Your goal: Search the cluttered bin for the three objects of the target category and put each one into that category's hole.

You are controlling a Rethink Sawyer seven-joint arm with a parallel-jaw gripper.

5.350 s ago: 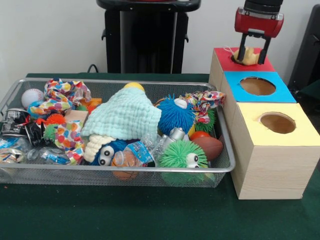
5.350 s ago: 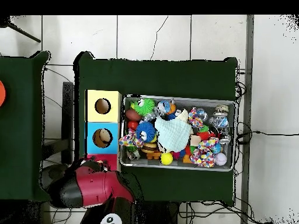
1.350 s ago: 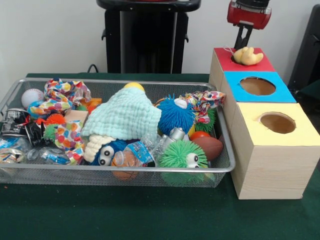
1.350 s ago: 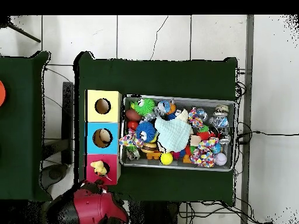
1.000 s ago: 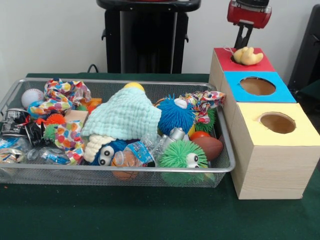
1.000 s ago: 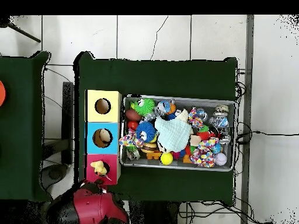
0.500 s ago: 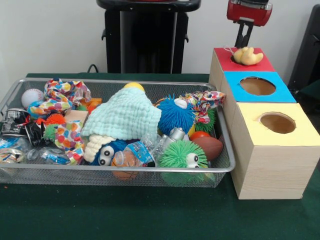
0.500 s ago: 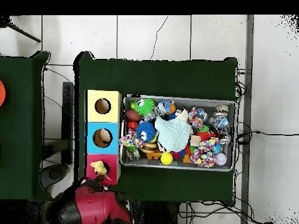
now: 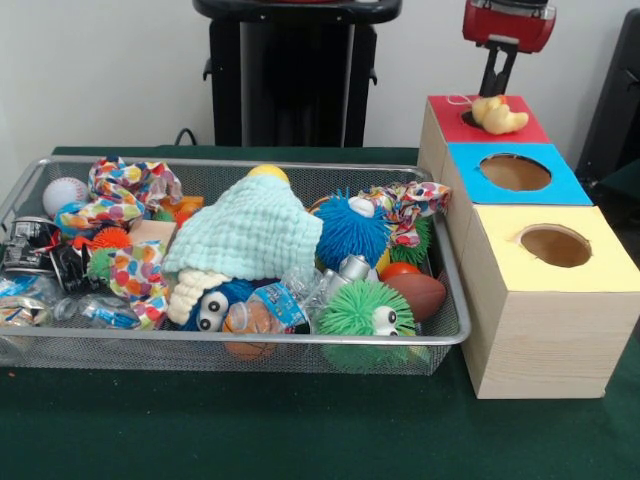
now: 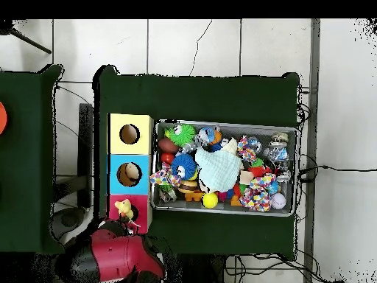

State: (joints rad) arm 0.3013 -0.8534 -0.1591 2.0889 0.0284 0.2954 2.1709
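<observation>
Yellow plush toy [image 9: 499,114] atop red box [image 9: 520,130]

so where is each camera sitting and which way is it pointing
Front view: sits across the table, facing the robot's black pedestal; looks over the silver wire mesh bin and three wooden boxes. Only the red and black gripper shows, above the red-topped box.
Overhead view: sits above the table, looking straight down; the red arm shows at the bottom, by the red-topped box.
Both share the bin, the pale mint cloth, the boxes and the yellow soft toy lying on the red-topped box, though turned half round.
</observation>
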